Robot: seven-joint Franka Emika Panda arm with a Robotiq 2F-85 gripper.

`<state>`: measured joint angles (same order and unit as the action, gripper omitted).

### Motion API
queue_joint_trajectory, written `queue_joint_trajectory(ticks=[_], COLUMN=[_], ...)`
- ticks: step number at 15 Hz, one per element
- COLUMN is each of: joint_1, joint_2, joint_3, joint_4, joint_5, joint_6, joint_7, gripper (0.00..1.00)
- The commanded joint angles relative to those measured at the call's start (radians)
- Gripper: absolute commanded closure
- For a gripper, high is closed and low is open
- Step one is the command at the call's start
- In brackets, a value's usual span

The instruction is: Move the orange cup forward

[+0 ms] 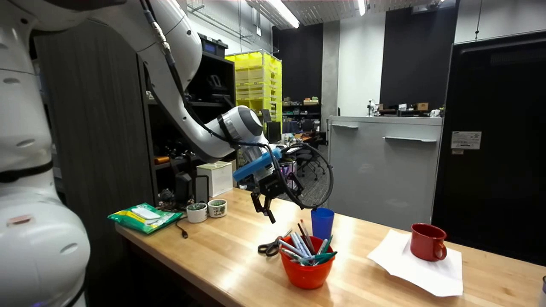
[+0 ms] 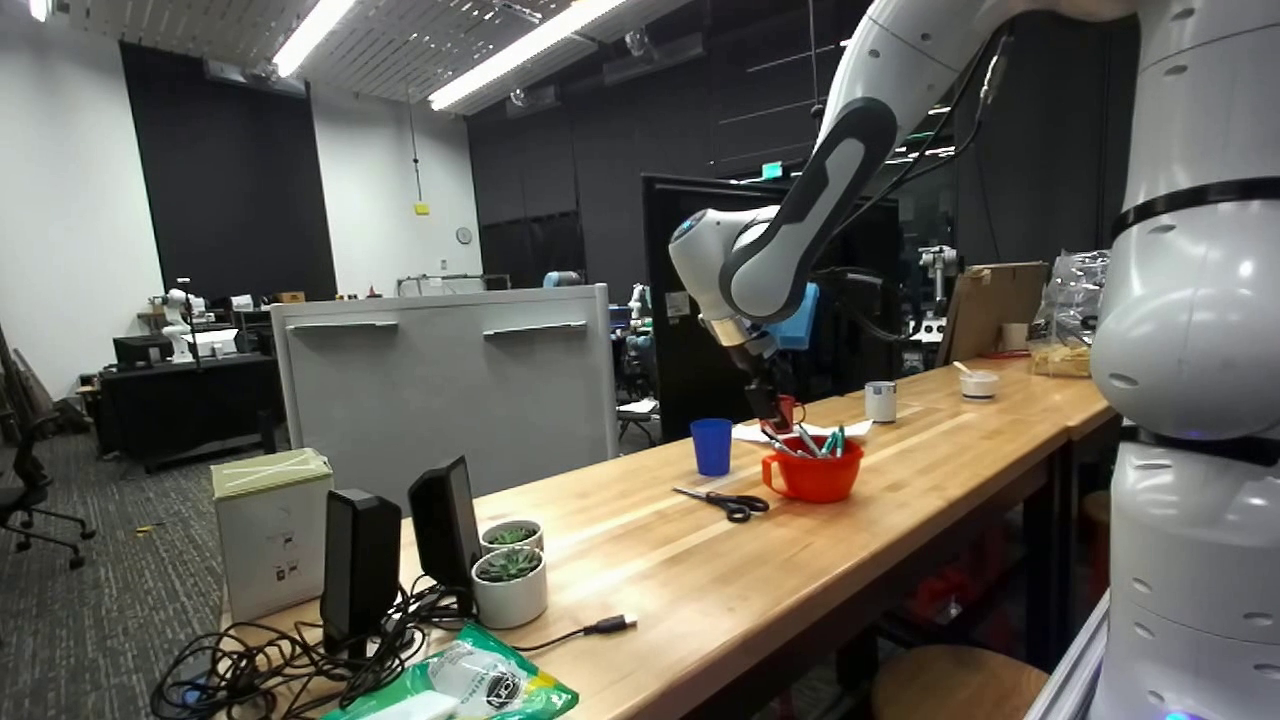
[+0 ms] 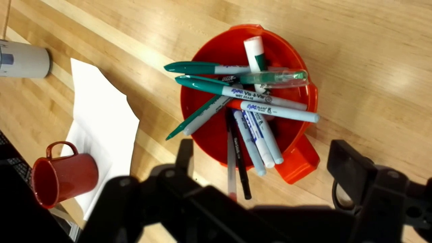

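Gripper empty, fingers apart, above orange cup; cup sits on table, full of markers. I'd lower astride the handle, clamp it, then slide level and slow so nothing spills.

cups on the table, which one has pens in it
The orange cup: pens jut from it, but none from the blue cup or dark red mug.

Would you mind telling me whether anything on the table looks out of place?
The orange cup holds markers rather than a drink, several jutting past its rim. The paper under the dark red mug is creased instead of flat, and black cables lie tangled beside the speakers.
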<state>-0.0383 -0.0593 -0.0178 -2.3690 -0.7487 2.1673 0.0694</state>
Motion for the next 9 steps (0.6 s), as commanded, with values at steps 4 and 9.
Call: queue_joint_trajectory(ticks=[4,9], joint_1=[0.030,0.059], joint_2=[0.086,0.197], joint_3=[0.026,0.045], joint_4=[0.125,0.231], joint_5=[-0.092,-0.189], joint_6=[-0.108,-0.192], joint_7=[-0.155,-0.304], gripper=[0.00,0.00])
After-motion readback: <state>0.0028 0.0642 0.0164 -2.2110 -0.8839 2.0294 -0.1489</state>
